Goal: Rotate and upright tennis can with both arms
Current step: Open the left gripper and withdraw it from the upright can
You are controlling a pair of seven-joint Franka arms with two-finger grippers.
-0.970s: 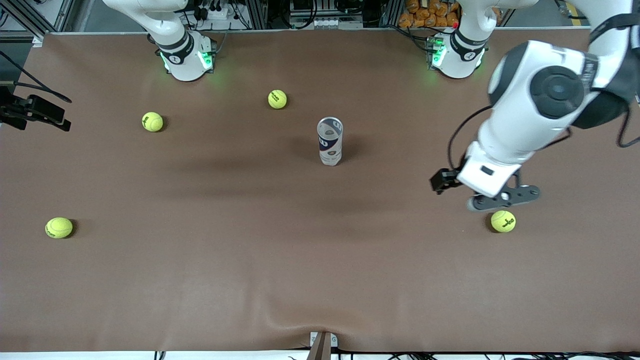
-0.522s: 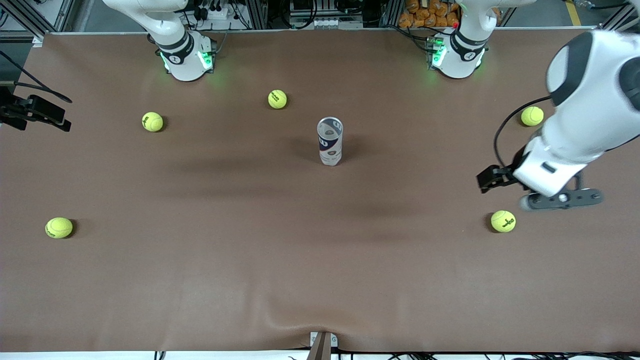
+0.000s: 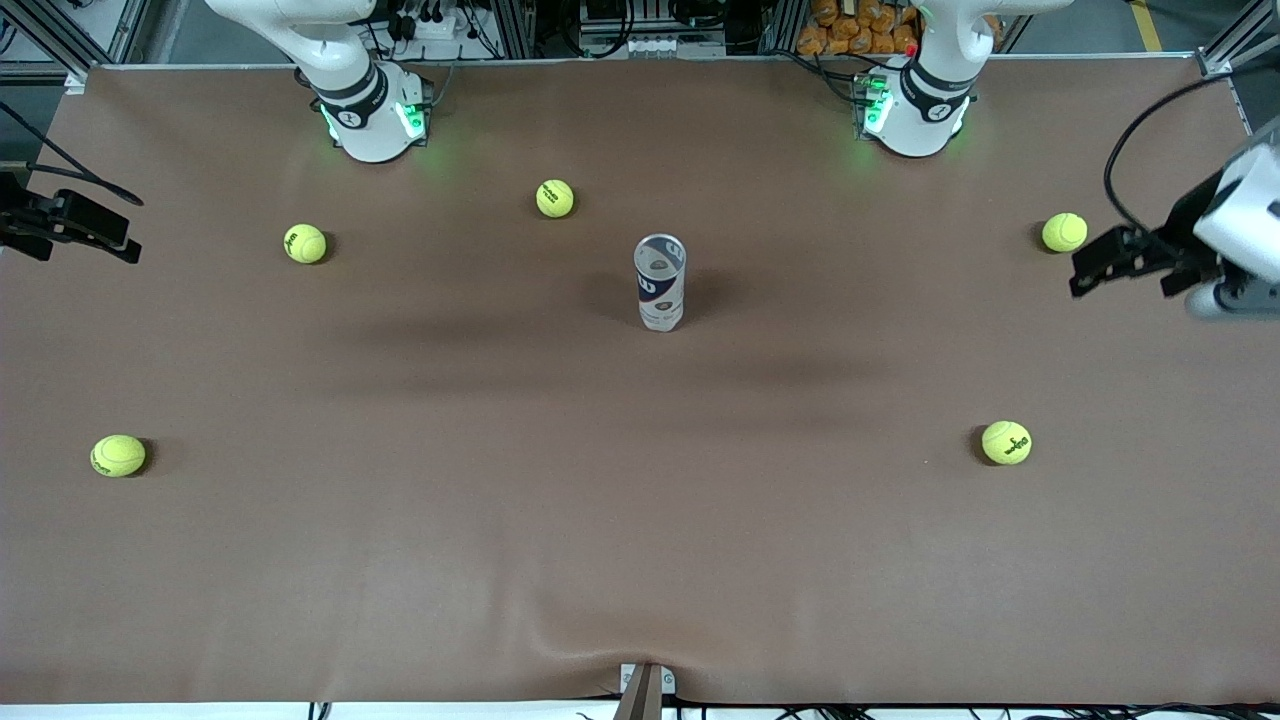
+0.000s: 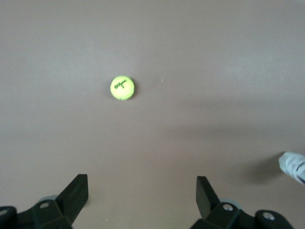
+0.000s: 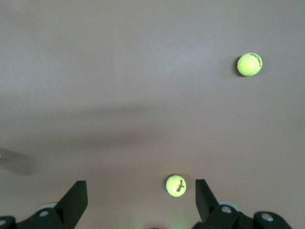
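Observation:
The tennis can (image 3: 660, 283) stands upright near the middle of the table, open top up, navy band with white logo showing. Its edge shows in the left wrist view (image 4: 292, 167). My left gripper (image 3: 1228, 297) hangs in the air at the left arm's end of the table, well away from the can. In its wrist view the left gripper (image 4: 143, 195) is open and empty above the table, with a tennis ball in view. My right gripper (image 5: 138, 200) is open and empty, high over the table. Only a dark part of it (image 3: 62, 224) shows at the front view's edge.
Several yellow-green tennis balls lie around: two near the right arm's base (image 3: 555, 198) (image 3: 305, 243), one nearer the front camera (image 3: 118, 455), two toward the left arm's end (image 3: 1064, 232) (image 3: 1006, 442). The arm bases (image 3: 372, 112) (image 3: 912, 108) glow green.
The left arm has swung away from the can toward its end of the table and upward, uncovering a ball. The can and right arm have not moved.

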